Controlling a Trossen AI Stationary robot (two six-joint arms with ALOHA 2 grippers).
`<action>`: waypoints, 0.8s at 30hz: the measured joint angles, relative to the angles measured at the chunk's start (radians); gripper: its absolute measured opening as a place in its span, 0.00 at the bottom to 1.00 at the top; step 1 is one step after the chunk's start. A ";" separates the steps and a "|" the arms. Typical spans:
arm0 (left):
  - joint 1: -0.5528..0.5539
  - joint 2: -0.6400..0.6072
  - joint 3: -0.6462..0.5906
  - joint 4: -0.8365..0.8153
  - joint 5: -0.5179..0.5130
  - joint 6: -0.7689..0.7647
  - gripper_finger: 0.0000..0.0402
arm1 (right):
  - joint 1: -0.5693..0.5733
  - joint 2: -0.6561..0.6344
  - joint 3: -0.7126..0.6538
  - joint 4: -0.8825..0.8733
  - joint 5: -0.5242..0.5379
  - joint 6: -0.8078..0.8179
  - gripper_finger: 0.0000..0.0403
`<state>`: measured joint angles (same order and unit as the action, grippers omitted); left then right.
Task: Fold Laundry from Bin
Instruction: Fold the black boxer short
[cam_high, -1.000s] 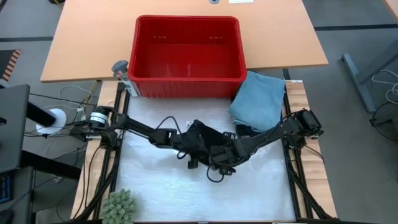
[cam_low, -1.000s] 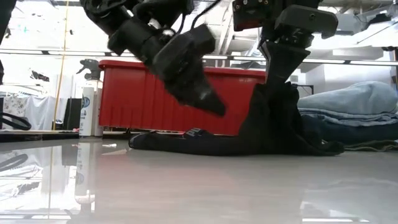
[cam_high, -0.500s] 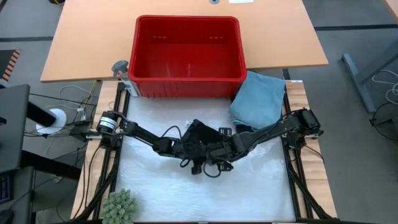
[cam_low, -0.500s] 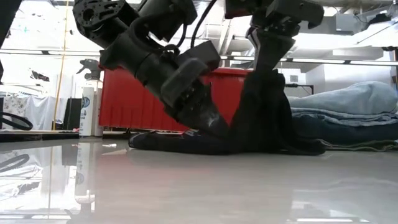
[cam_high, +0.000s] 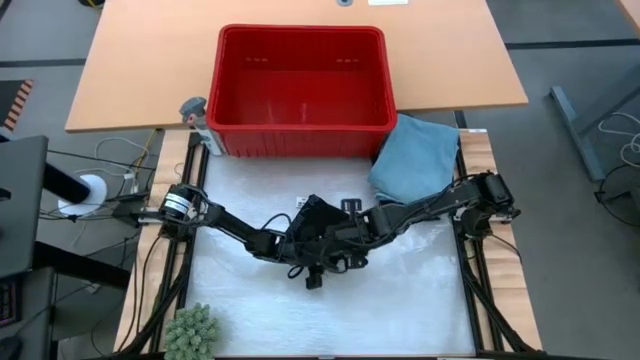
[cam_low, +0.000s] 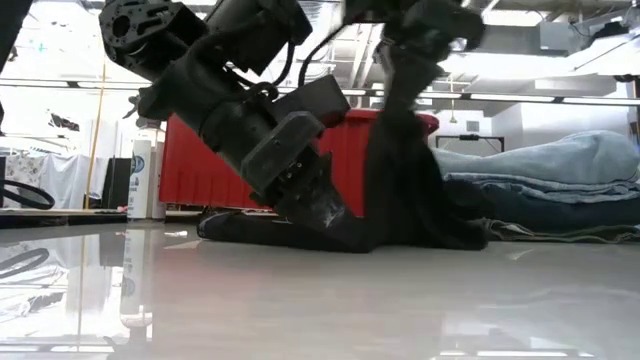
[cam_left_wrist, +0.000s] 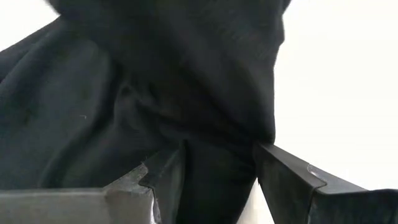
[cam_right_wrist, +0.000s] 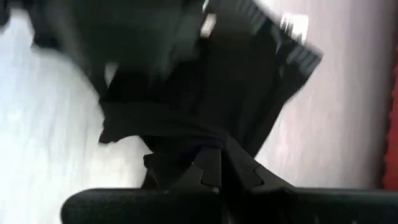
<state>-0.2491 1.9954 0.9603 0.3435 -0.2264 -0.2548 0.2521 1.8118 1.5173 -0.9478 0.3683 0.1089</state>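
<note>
We are working a black garment in the middle of the white surface, in front of the red bin, which looks empty from above. A folded light blue garment already lies beside the bin's right corner, with darker folded cloth under it in the low view.

Over the last second our right gripper has carried its pinched edge of the black garment leftward across the surface, so the raised column of cloth now hangs closer to the bin's middle in the low view. Its fingers are closed tight on that cloth, as the right wrist view shows, with fabric bunched at the fingertips.

Our left gripper has dropped from above the garment down to the surface, its fingers now pressed low against the cloth. In the left wrist view the fingers stand apart with a fold of black fabric lying between them; they are open around it, not yet clamped.

We judge this as the fold being drawn over: the right side lifts and crosses while the left moves in to take or pin the lower edge. The garment is still crumpled, so this piece is only partly folded.
</note>
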 joint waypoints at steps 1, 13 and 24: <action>-0.004 0.004 0.000 0.015 -0.003 0.007 0.44 | -0.007 0.000 0.001 0.023 0.000 -0.025 0.05; -0.021 0.014 0.000 0.021 -0.014 0.025 0.44 | -0.125 0.009 0.000 0.236 -0.196 -0.266 0.05; -0.061 0.014 0.000 0.021 -0.008 0.024 0.44 | -0.258 0.046 0.000 0.358 -0.421 -0.400 0.08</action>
<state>-0.3106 2.0094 0.9601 0.3645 -0.2347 -0.2306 -0.0063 1.8574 1.5178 -0.5897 -0.0523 -0.2908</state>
